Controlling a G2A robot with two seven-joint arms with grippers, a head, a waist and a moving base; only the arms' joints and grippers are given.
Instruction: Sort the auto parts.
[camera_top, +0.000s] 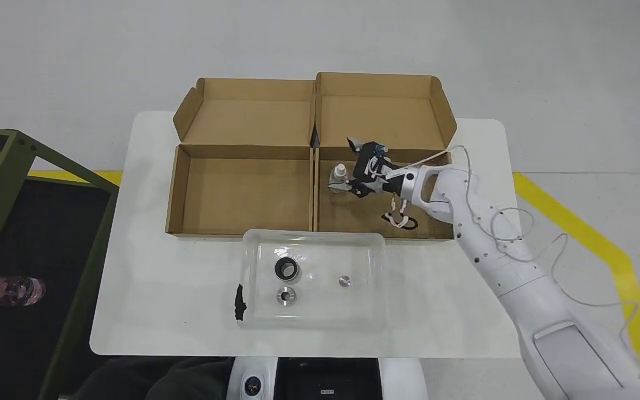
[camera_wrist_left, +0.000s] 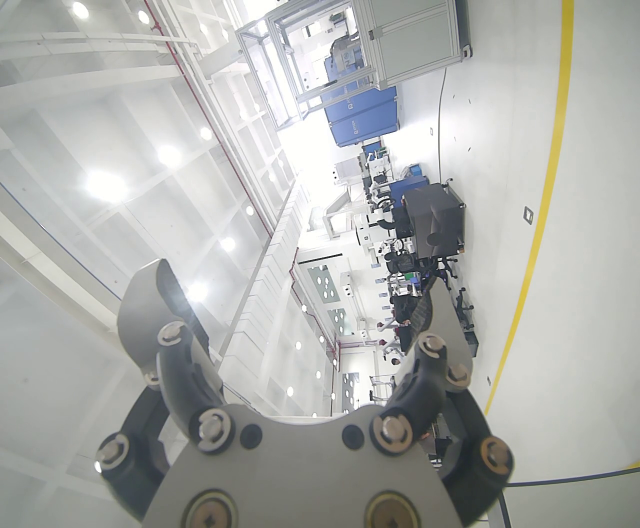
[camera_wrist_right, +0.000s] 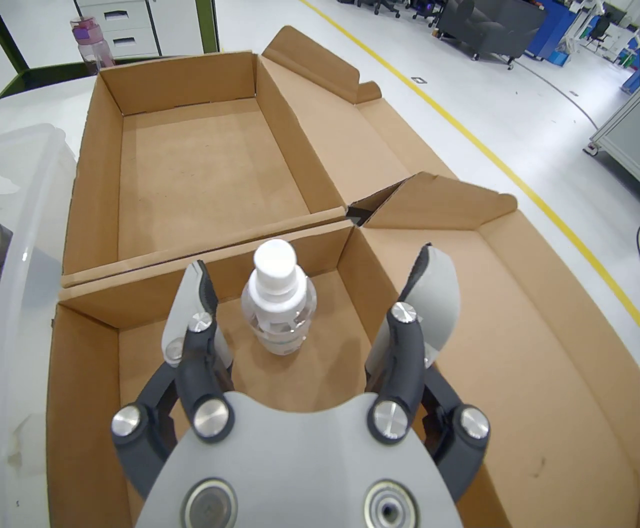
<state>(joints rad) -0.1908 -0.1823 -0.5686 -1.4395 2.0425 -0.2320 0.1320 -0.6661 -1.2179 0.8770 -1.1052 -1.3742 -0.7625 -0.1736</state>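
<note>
- The right gripper (camera_wrist_right: 314, 264) was above the right-hand box (camera_top: 335, 215), its fingers spread wide and holding nothing.
- A small clear bottle (camera_wrist_right: 278, 305) with a white cap stood upright on that box's floor, near the wall shared with the left-hand box (camera_top: 240, 190). It sat just ahead of the fingers, untouched.
- The step in hand seemed to be either placing this bottle or gripping it; which one could not be told.
- The left gripper (camera_wrist_left: 297, 290) pointed out across the room, fingers wide and empty.
- If it was placed, the next move called for lifting clear of the cap. The arm could then go to the clear tray (camera_top: 315, 237) on the bench (camera_top: 160, 280), where a black ring (camera_top: 286, 268) and metal pieces (camera_top: 344, 281) lay.
</note>
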